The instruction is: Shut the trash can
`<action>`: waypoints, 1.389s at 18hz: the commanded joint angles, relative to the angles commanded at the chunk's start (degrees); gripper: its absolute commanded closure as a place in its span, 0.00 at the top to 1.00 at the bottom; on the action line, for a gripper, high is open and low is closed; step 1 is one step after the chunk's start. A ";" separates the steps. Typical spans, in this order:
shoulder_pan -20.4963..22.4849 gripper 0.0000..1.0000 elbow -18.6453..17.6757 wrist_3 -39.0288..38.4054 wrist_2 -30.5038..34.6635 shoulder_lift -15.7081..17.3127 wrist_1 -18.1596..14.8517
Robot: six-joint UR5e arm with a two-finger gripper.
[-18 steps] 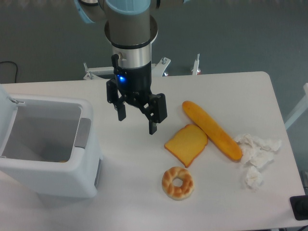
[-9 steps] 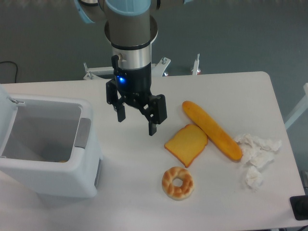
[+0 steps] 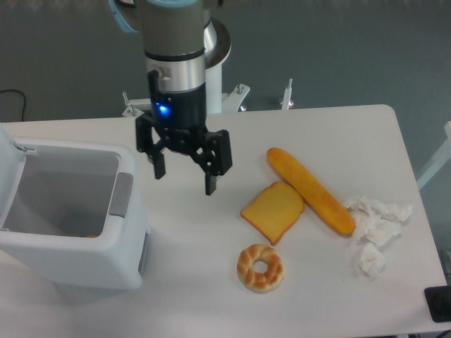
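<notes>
The trash can (image 3: 74, 260) is a large white boxy bin at the left of the table. It stands open, with its inside showing. Its white lid (image 3: 8, 165) is swung up at the far left edge, and a grey latch strip (image 3: 122, 193) runs along its right rim. My gripper (image 3: 184, 176) hangs above the table just right of the bin's top right corner. Its two black fingers are spread apart and hold nothing.
A bread slice (image 3: 272, 211), a long baguette (image 3: 310, 190) and a ring-shaped bagel (image 3: 260, 267) lie right of the gripper. Crumpled white paper (image 3: 373, 225) lies near the right edge. A black object (image 3: 438, 304) sits at the front right corner.
The gripper has moved left, toward the trash can, still open. The trash can and the bread items have not moved.
</notes>
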 joint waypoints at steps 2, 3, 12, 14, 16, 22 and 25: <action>-0.53 1.00 0.18 -2.45 -0.09 1.14 0.00; -0.97 1.00 0.18 -4.29 -0.35 1.40 0.00; -3.17 1.00 0.27 -19.42 -9.30 6.67 0.00; -3.17 1.00 0.44 -19.69 -11.33 7.82 0.09; -3.34 1.00 0.44 -20.22 -15.01 9.13 0.26; -4.83 1.00 -0.26 -21.10 -24.08 12.04 0.18; -7.29 1.00 -0.26 -21.28 -24.17 12.39 0.18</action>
